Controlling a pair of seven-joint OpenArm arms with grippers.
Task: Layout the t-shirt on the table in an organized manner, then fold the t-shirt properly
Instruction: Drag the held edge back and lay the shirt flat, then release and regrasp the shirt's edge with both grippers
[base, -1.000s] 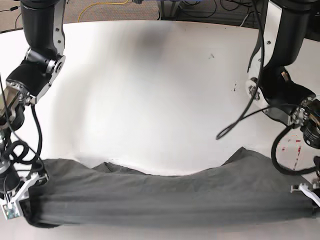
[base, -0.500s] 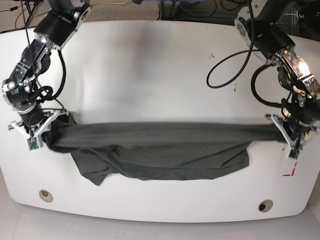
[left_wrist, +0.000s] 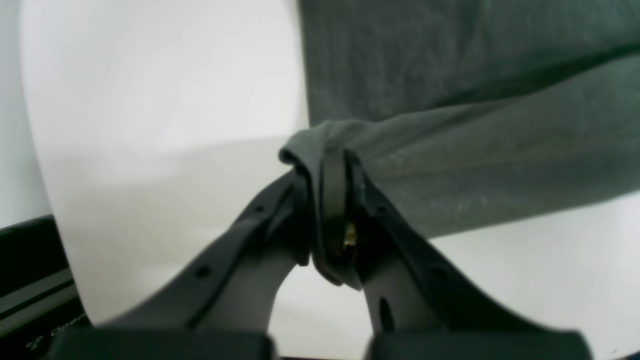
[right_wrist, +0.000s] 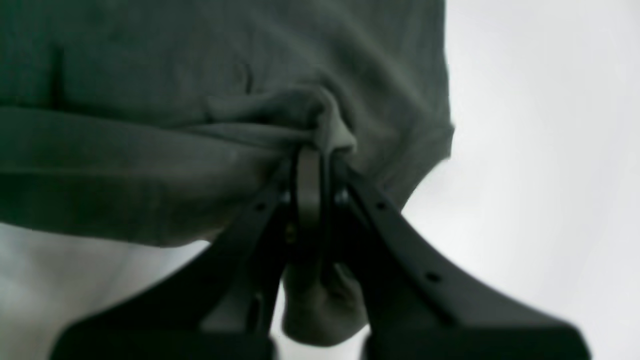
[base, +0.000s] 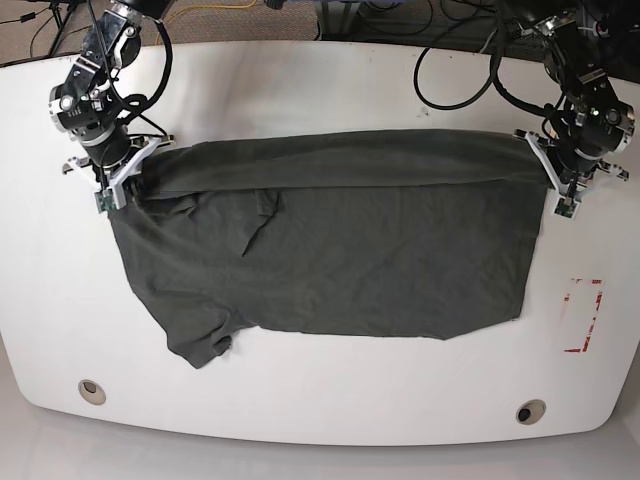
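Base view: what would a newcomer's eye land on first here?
The dark t-shirt spread wide across the middle of the white table. Each far corner is pinched in a shut gripper: the right gripper on the view's left, the left gripper on its right. A sleeve bunches at the near left.

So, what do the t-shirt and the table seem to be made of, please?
The t-shirt: soft knit cloth, probably cotton jersey, matte charcoal grey. It wrinkles, drapes and bunches where each end effector pinches it.
The table: hard and smooth, with a white, slightly glossy finish, perhaps laminate or painted board. It shows soft reflections, rounded edges and round grommet holes.
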